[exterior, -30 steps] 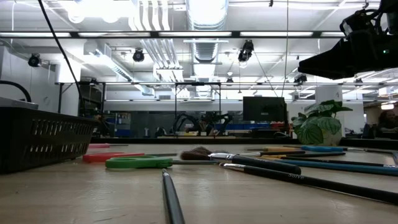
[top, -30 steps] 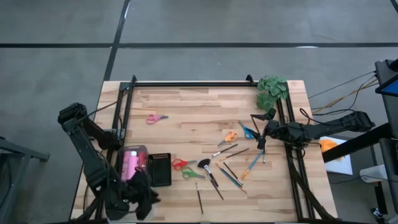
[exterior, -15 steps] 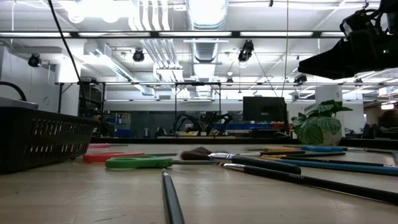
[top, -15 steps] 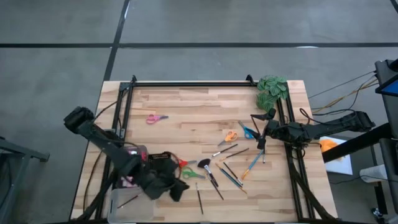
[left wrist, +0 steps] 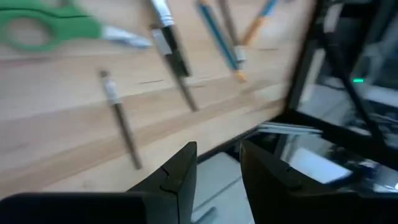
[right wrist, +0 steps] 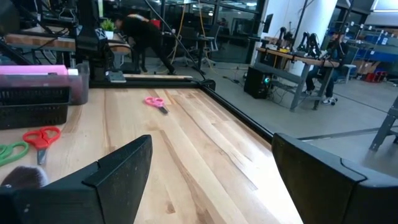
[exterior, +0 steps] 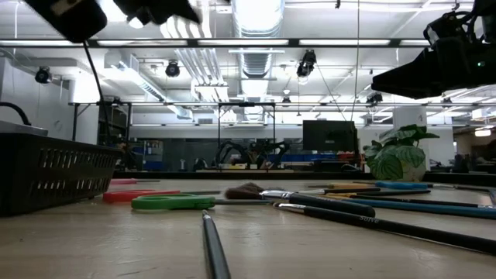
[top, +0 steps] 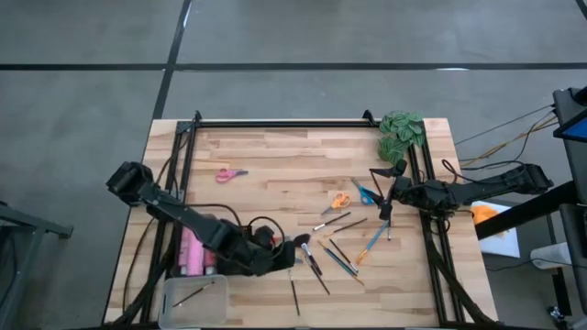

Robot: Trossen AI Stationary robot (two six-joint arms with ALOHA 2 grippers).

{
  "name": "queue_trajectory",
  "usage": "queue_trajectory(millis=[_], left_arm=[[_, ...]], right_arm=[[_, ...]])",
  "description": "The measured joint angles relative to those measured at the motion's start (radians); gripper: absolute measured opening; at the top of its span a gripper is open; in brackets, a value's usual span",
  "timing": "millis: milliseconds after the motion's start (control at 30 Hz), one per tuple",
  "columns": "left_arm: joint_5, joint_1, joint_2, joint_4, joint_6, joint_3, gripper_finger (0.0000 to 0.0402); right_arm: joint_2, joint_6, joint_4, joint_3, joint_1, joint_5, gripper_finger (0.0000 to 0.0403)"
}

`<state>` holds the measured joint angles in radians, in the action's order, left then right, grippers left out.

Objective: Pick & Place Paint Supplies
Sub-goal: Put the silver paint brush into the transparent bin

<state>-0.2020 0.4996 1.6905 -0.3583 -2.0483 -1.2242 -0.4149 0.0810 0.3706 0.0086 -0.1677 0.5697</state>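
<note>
The left end effector (top: 275, 257), fingers slightly parted and holding nothing, hovers over the green scissors (top: 282, 258) and loose brushes (top: 316, 266). The right end effector (top: 387, 191) waits wide open and empty near the orange scissors (top: 340, 199) on the wooden bench (top: 284, 156); a lit workshop lies beyond.

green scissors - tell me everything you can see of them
The green scissors are a small pair with bright green loop handles that look like plastic and short silvery blades. They lie flat and closed on the wooden table, near its front edge, just beside the red scissors. Seen from table height they rest flush on the wood with nothing on top. The left gripper hangs well above the handles, its fingers apart with a narrow gap between them, not gripping them.
</note>
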Motion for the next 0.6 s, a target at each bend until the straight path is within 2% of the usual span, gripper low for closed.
queue_trajectory(millis=[67,200,333,467,600], left_arm=[[0.0,-0.01,0.005,-0.025,-0.026,0.001,0.0123],[-0.022,-0.025,0.018,-0.01,0.095,0.003,0.0123],[-0.099,-0.025,0.06,0.048,0.131,0.003,0.0123],[-0.045,-0.03,0.099,0.082,0.134,-0.026,0.0123],[0.004,-0.037,0.13,0.022,0.134,-0.073,0.0123]], right_arm=[[0.0,-0.001,0.0,0.0,0.0,0.0,0.0329],[0.0,-0.001,0.0,0.0,0.0,0.0,0.0329],[0.0,-0.001,0.0,0.0,0.0,0.0,0.0329],[0.0,-0.001,0.0,0.0,0.0,0.0,0.0329],[0.0,0.0,0.0,0.0,0.0,0.0,0.0329]])
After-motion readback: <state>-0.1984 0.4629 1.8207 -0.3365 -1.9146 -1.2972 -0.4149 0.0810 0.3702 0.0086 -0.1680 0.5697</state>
